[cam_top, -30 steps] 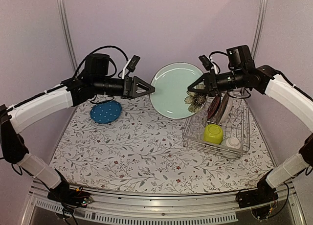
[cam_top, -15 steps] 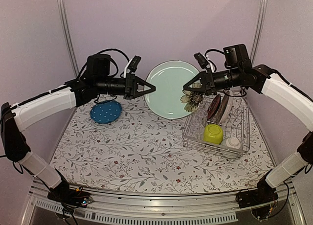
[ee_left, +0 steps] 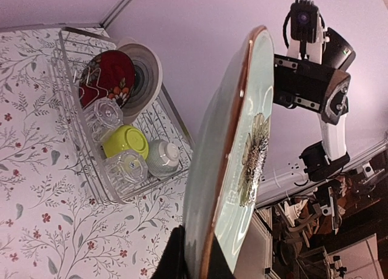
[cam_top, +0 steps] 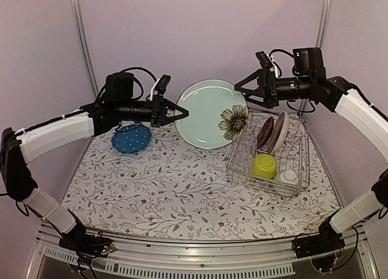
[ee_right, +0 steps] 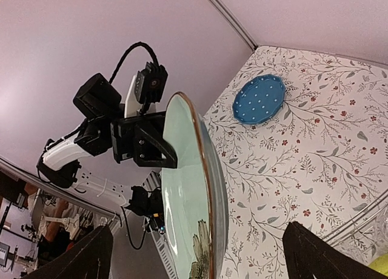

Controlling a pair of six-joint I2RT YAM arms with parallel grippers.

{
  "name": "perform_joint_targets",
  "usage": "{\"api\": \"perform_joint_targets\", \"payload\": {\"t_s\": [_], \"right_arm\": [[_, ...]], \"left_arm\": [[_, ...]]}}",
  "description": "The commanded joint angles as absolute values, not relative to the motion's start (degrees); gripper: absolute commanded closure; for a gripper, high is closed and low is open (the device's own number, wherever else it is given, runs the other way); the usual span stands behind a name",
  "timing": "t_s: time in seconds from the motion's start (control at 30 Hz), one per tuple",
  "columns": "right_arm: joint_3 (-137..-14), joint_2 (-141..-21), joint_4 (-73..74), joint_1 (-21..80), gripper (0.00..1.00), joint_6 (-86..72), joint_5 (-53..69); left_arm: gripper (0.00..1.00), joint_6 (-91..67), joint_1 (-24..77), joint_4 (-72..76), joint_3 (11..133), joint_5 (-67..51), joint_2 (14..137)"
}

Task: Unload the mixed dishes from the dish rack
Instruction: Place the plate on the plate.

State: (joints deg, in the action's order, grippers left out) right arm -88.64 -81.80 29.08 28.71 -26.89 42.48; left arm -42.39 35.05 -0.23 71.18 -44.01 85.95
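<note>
Above the counter (cam_top: 151, 182), the pale blue-green plate (cam_top: 206, 112) is gripped by the left jaws. The right jaws are spread wide.

My left gripper (cam_top: 183, 114) pinches the pale green flowered plate (cam_top: 209, 114) upright on edge, aloft. The wire rack (cam_top: 260, 183) carries a red plate (cam_top: 265, 132), grey plate (cam_top: 279, 132), lime bowl (cam_top: 264, 165), whitish bowl (cam_top: 288, 177) and 2 glasses (ee_left: 106, 115).

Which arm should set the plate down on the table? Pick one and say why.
Left. The left gripper is shut on the plate at its rim, holding it up in the air. The right gripper is open and grips nothing.
</note>
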Motion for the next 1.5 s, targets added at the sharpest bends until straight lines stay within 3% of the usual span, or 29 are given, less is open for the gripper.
{"api": "perform_joint_targets", "payload": {"t_s": [0.0, 0.6, 1.03, 1.47], "right_arm": [[-89.0, -79.5, 32.0, 27.3, 0.01, -25.3, 39.6], [-86.4, -75.4, 38.2, 23.5, 0.01, -22.0, 34.7], [-83.1, -74.5, 39.5, 23.5, 0.01, -21.4, 30.9], [-80.6, -72.6, 42.0, 23.6, 0.01, -19.9, 27.9]], "left_arm": [[1.0, -45.8, 29.3, 8.6, 69.3, -45.1, 82.0], [1.0, -48.1, 3.4, -6.0, 60.6, -25.9, 80.9], [1.0, -49.2, -4.3, -4.3, 55.4, -23.5, 85.4], [1.0, -49.1, -5.5, -4.5, 55.1, -22.3, 87.7]]}}
